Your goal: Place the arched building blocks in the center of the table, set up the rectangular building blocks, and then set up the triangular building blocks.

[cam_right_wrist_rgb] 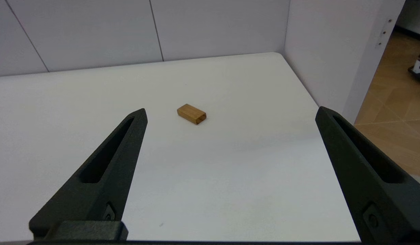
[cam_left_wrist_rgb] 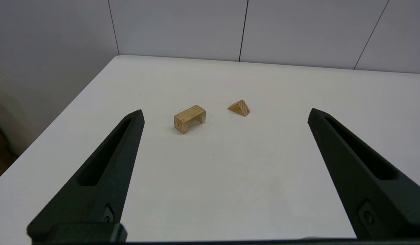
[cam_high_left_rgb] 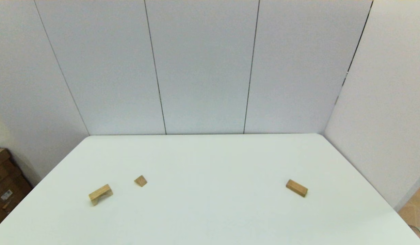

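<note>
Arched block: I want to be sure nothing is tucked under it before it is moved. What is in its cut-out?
Only bare white table shows through the arched block. Its feet hide the table beneath them.

White panel walls [cam_high_left_rgb: 203, 68], tan tile floor [cam_right_wrist_rgb: 393, 112], cardboard boxes [cam_high_left_rgb: 4, 183]

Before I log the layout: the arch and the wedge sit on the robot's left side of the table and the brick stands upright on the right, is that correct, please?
Not quite: the brick lies flat, not upright, as the right wrist view shows. The arch and wedge are indeed on the left of the table, the brick on the right.
</note>
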You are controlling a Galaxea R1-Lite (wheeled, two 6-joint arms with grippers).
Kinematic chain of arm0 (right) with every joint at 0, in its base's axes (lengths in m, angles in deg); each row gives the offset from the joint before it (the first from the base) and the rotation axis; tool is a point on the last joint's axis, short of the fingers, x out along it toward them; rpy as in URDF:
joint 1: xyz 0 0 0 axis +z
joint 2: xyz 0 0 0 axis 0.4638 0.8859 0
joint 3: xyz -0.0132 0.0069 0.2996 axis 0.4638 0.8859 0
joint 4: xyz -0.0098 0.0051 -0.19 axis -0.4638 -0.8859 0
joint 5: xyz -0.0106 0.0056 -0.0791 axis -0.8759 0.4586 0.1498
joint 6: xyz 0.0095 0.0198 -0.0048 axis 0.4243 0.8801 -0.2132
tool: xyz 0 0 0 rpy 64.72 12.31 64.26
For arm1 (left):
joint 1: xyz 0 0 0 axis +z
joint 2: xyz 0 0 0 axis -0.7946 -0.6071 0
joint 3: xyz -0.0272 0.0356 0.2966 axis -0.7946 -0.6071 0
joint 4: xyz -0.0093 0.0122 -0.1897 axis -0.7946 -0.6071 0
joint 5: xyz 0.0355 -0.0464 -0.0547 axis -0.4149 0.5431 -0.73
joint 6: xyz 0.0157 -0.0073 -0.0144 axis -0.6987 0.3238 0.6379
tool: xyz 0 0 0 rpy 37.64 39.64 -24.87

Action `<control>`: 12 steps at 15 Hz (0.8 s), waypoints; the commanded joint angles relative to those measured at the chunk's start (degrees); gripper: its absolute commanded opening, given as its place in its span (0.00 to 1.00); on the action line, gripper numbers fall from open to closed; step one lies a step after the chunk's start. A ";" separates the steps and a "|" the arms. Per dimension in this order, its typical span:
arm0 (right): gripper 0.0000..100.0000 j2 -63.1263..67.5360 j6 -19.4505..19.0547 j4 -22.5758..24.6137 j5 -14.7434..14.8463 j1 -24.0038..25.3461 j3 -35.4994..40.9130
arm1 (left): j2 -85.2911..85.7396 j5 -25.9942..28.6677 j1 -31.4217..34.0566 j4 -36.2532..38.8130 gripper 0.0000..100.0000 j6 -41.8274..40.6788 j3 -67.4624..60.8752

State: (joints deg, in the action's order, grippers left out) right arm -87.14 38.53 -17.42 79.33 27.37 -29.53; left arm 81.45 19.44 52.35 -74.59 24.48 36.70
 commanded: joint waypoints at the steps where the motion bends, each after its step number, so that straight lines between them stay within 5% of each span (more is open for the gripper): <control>1: 1.00 -0.02 0.05 0.04 -0.02 0.00 0.00 | -0.05 -0.01 0.00 0.05 1.00 -0.13 -0.01; 12: 1.00 -0.02 0.05 0.04 -0.02 0.00 0.00 | -0.05 -0.01 0.00 -1.89 1.00 -0.57 1.13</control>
State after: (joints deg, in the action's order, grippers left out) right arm -87.14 38.58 -17.40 79.31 27.37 -29.53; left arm 81.45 19.48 52.38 -76.47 23.88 37.59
